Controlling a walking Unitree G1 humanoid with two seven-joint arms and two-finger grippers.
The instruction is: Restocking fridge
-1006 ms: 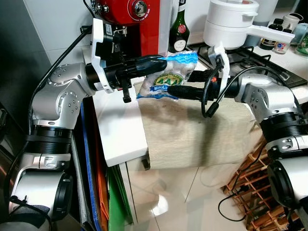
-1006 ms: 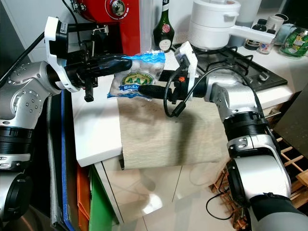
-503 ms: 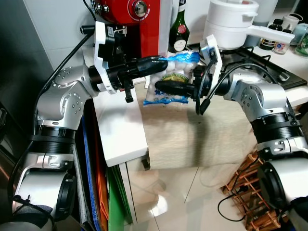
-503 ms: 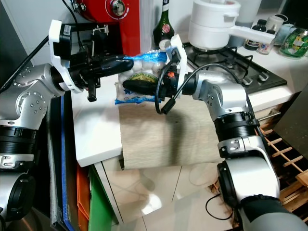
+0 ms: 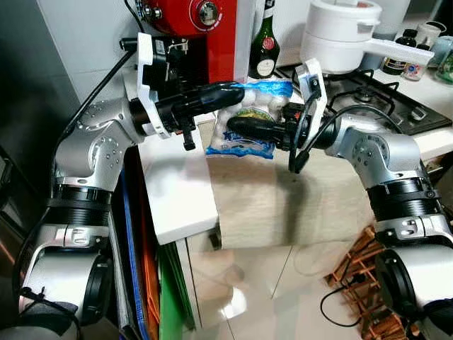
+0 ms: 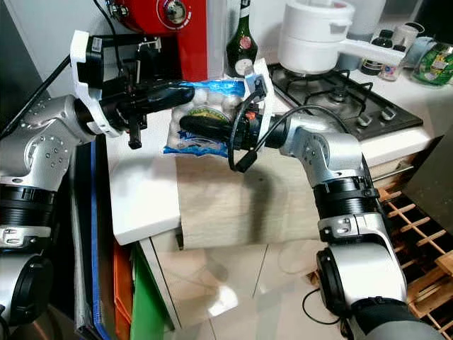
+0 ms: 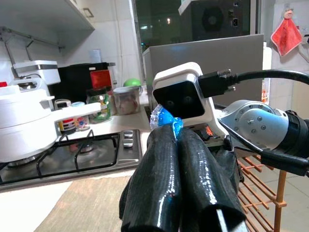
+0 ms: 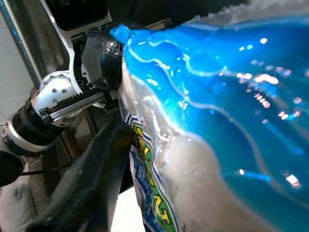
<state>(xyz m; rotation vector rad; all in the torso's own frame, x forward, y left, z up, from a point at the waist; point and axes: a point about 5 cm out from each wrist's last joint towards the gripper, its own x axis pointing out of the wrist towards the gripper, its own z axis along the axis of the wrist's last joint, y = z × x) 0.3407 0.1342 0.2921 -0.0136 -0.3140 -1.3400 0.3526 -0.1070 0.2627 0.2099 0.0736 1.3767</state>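
Both grippers have the bag point(image 5: 248, 124) up in the air over the counter point(image 5: 177, 191): left gripper point(image 5: 237, 91) pinches its blue top edge, right gripper point(image 5: 237, 126) is clamped across its middle.

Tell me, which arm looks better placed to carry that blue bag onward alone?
Probably the right. The left gripper is clamped on the bag's top edge, but the right gripper is clamped across its middle.

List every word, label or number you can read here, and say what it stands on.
Blue bag held between left pincer and right pincer: green logo and banner, too blurred to read.
Green bottle: round label, too small.
Jars by the hob: labels unreadable.
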